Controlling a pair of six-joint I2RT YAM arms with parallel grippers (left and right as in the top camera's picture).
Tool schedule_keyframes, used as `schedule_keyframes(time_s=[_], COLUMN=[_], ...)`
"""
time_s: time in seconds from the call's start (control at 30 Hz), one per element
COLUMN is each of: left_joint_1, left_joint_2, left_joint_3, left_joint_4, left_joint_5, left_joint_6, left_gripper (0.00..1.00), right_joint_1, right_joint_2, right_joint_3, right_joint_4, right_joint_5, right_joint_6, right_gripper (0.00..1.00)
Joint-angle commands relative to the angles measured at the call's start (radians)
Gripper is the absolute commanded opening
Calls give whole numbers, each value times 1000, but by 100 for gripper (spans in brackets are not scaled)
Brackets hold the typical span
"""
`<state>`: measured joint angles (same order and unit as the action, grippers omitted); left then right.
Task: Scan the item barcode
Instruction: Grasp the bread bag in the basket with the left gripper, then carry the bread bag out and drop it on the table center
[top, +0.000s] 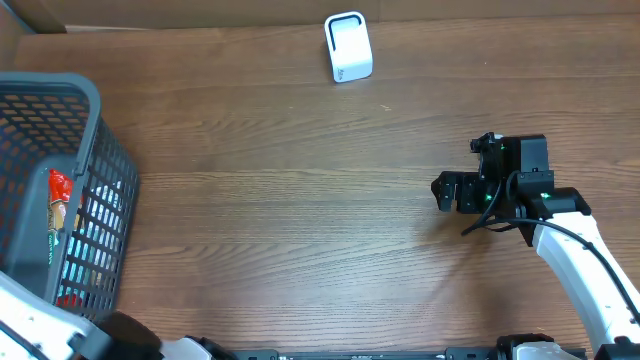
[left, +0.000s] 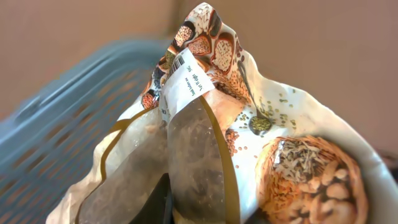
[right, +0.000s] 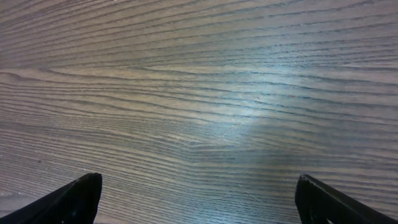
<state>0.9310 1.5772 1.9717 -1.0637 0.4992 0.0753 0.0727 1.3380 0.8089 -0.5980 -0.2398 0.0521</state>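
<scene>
While right gripper (right: 199, 196) gapes, left gripper (left: 163, 203) pinches pouch (left: 267, 118)

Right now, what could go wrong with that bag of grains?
The bag seems pinched only by a crumpled edge, so it may slip and drop into the basket. Its barcode label lies bent over a crease, so the scanner across the table might misread it.
</scene>
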Motion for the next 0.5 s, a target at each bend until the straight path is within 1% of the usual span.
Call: schedule_keyframes(time_s=[0.0,0.13,0.3,0.33,0.37,0.47], left_joint_1=[-68,-230,-566,-653,-706,-904], left_joint_2=[-101,-208,-258,-251,-245,-199], left_joint_3=[42,42,41,39,37,25], left_joint_4=[-14,-45,-90,-108,-120,-179], left_joint_5=[174,140,-6,-55,-91,-216], left_joint_6=[-19,14,13,-2,-17,-82], left_gripper=[4,4,5,5,6,11], right_joint_1=[5,5,5,5,5,5], right_joint_2=[-1,-1,-1,-1,-1,-1], right_joint_3=[21,21,21,21,21,21], right_joint_4=[5,5,5,5,5,5], right_joint_5=[-8,-9,-9,-9,-8,-9], right_joint_6=[0,0,0,0,0,0], right_gripper=[100,100,100,100,100,100])
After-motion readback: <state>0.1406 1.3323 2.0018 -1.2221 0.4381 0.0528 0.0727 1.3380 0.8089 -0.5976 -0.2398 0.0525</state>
